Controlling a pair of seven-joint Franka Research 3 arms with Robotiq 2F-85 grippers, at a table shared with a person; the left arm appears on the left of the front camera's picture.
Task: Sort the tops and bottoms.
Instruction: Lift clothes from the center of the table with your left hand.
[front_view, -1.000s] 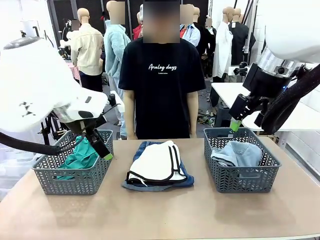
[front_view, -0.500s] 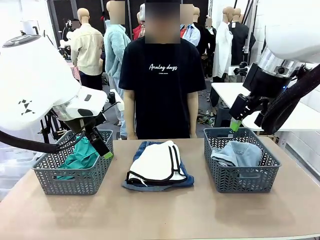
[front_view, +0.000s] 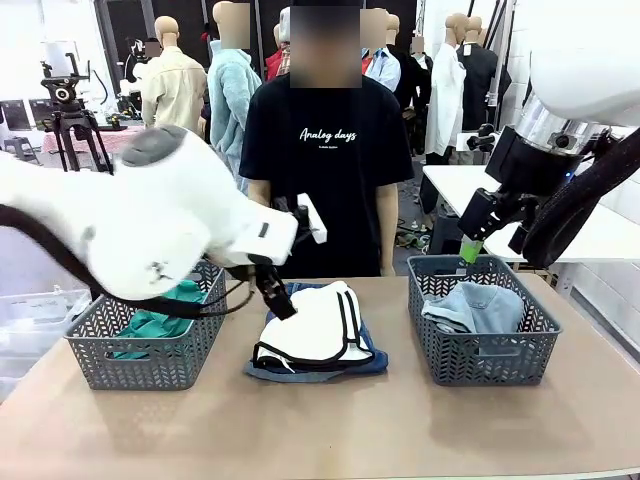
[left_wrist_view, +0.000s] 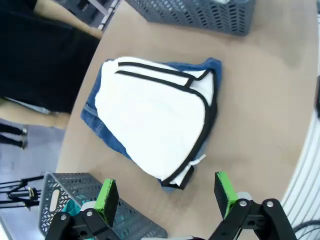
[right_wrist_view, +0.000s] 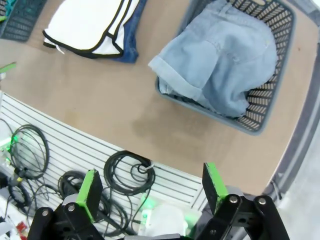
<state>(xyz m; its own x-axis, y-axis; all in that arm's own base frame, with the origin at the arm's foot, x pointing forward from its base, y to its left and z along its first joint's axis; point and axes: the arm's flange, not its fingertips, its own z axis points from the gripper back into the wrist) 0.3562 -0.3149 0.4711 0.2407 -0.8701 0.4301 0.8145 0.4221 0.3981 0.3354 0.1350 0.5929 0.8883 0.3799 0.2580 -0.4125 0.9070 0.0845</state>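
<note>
Bright, even, diffuse light from overhead. Soft, shallow shadows on the table (front_view: 400, 420) beneath the right basket (front_view: 480, 360) and around the white shorts (front_view: 315, 325). Motion blur across the left arm (front_view: 160, 230) in the front view; background sharp. Near-overexposed white on the right arm (front_view: 585, 60) casing. Mild softness throughout the left wrist view. Wide-angle bending of straight table edges in both wrist views.

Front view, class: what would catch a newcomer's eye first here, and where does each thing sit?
The big white left arm reaches to mid-table, its open left gripper above the white shorts, which lie on blue denim shorts. A grey basket stands on either side: the left basket holds a teal garment, and the right basket holds faded denim. The open right gripper hovers raised near the right basket.
</note>
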